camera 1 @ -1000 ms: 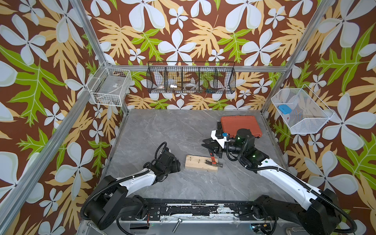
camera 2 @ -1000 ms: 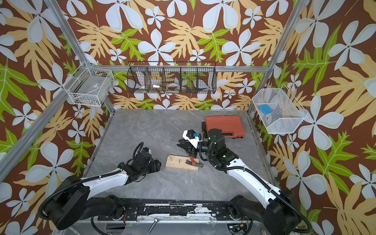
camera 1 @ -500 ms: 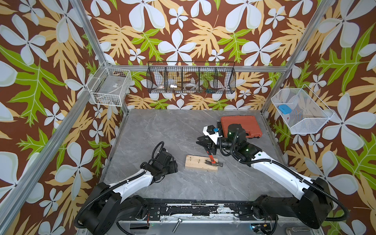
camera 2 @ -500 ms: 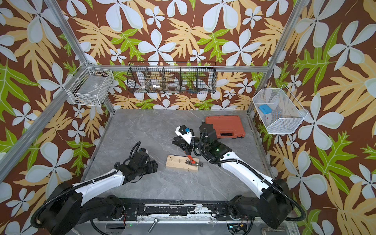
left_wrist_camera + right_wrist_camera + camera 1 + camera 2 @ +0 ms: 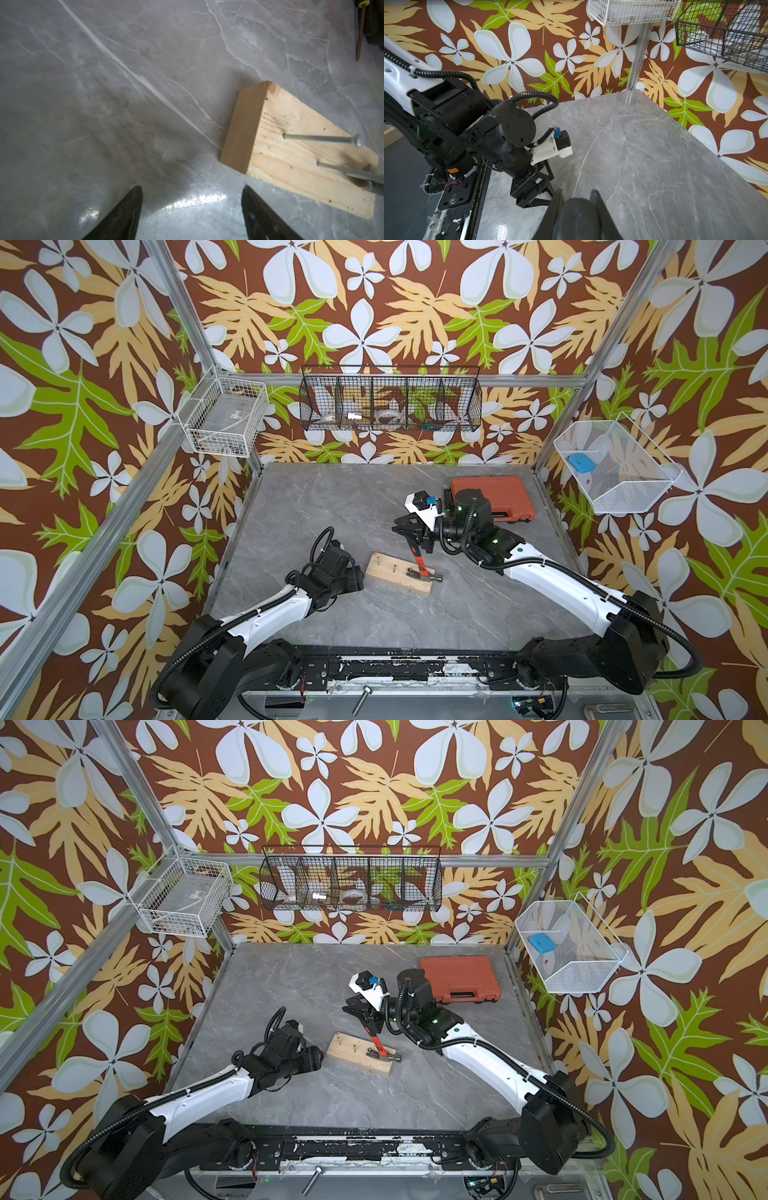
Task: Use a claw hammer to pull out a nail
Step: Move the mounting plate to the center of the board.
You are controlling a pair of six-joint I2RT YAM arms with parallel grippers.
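Observation:
A pale wooden block lies on the grey table. Nails stand up from it. The claw hammer rests its silver head on the block, its claw to the right of two standing nails. The red-orange shaft slants up and back. My right gripper is shut on the hammer's black tail end. My left gripper hovers low beside the block's left end. It is open, with only table between its fingers.
A red-orange tool case lies at the back right, just behind the right wrist. On the walls hang a black wire basket, a white wire basket at left and another at right.
My right gripper has swung left with the hammer's tail end, and the block has slid left and turned. The left gripper has hardly moved.

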